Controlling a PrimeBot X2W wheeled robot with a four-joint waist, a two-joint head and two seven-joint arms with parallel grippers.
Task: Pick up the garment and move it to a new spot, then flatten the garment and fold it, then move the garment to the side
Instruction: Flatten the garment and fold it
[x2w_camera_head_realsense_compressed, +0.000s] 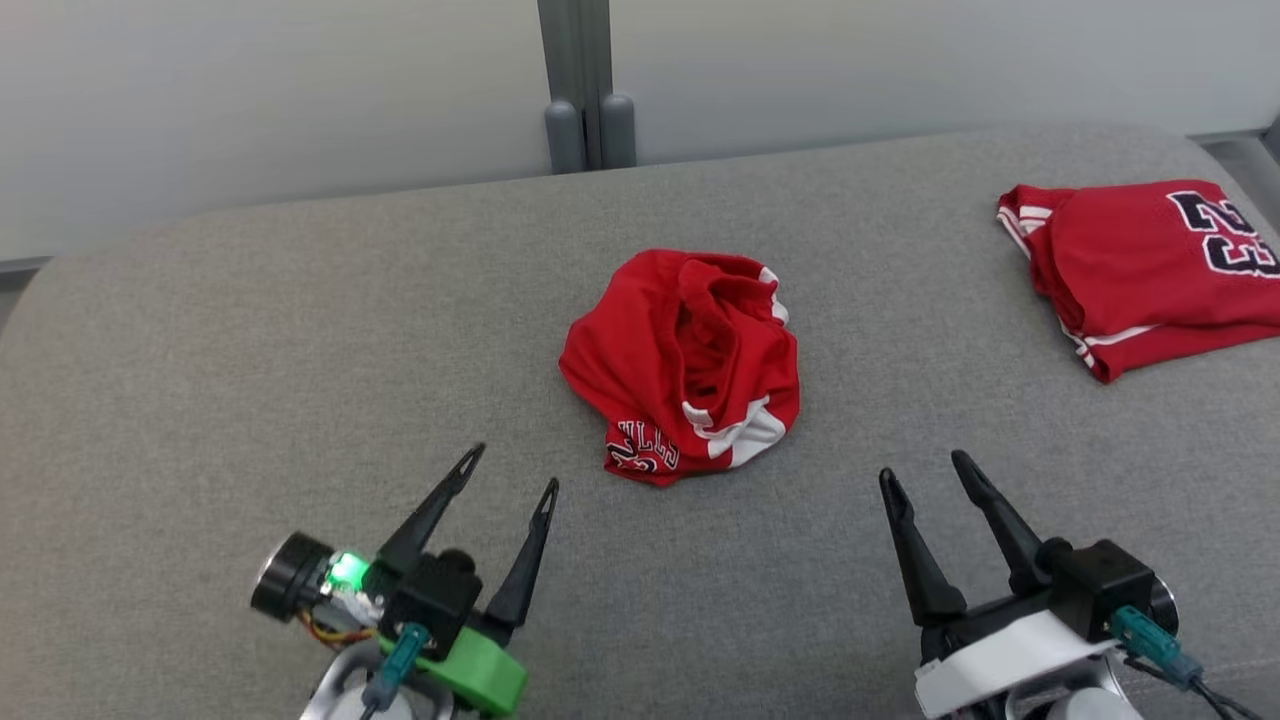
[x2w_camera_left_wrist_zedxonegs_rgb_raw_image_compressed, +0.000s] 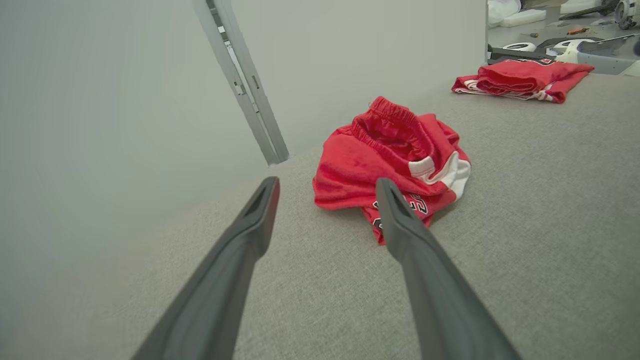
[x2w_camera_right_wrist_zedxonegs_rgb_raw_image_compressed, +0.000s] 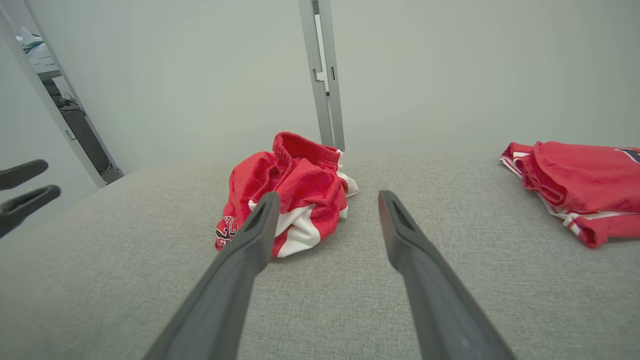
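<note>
A crumpled red garment (x2w_camera_head_realsense_compressed: 685, 365) with white trim and dark lettering lies bunched in the middle of the grey cushioned surface (x2w_camera_head_realsense_compressed: 250, 350); it also appears in the left wrist view (x2w_camera_left_wrist_zedxonegs_rgb_raw_image_compressed: 390, 160) and the right wrist view (x2w_camera_right_wrist_zedxonegs_rgb_raw_image_compressed: 290, 192). My left gripper (x2w_camera_head_realsense_compressed: 512, 470) hovers open at the lower left, short of the garment, nothing between its fingers (x2w_camera_left_wrist_zedxonegs_rgb_raw_image_compressed: 250, 220). My right gripper (x2w_camera_head_realsense_compressed: 925, 468) stands open at the lower right, also apart from the garment, with bare fingers (x2w_camera_right_wrist_zedxonegs_rgb_raw_image_compressed: 400, 225).
A second red garment (x2w_camera_head_realsense_compressed: 1150, 270) with a dark number lies folded at the far right edge, seen too in the wrist views (x2w_camera_left_wrist_zedxonegs_rgb_raw_image_compressed: 520, 80) (x2w_camera_right_wrist_zedxonegs_rgb_raw_image_compressed: 580, 185). A pale wall with a grey post (x2w_camera_head_realsense_compressed: 585, 85) stands behind the surface.
</note>
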